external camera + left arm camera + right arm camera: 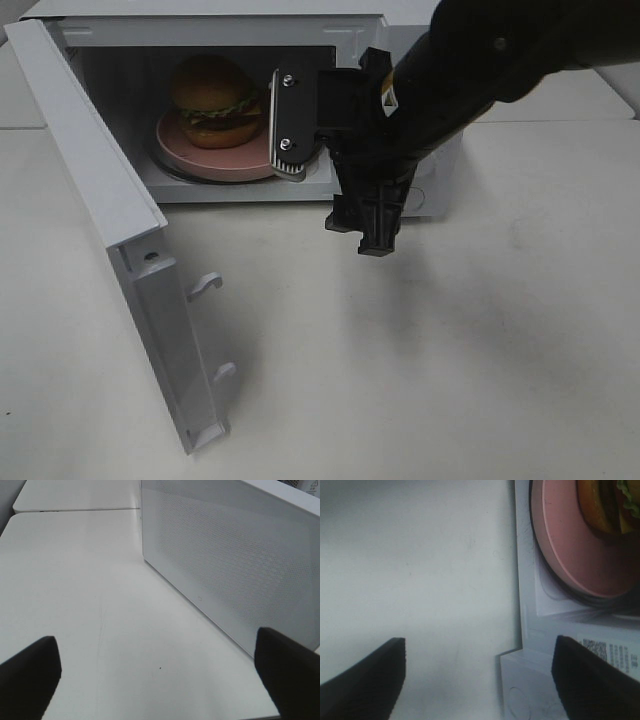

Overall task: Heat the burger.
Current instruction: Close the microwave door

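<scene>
The burger (212, 95) is gripped by neither arm. The right gripper (325, 178) is held with its jaws spread wide and nothing clasped between them. In the right wrist view the bare table (420, 555) and the lower front edge of the microwave (525, 630) are seen between its two dark fingers (365, 680). One finger is seen over the table, the other over a printed label (615, 655) on the microwave's front frame. The gripper is poised just in front of the open cavity, at its right side and clear of the table, and part of the opening is hidden by it in the high view.

Just beyond the gripper, the burger is found inside the cavity. It is set upright on a round pink plate (200, 162), under whose rim a darker round tray (590, 600) is seen. The brown bun, green lettuce and dark patty are shown plainly.

The door (100, 200) is swung wide open to the left, and two hooked latches (205, 285) are shown on its free edge.

The left gripper (155, 640) is likewise spread wide and empty. It is held above the table, near a white, finely dotted panel (225, 570) of the microwave. Whether that panel is the door's outer face or a side wall cannot be told.
</scene>
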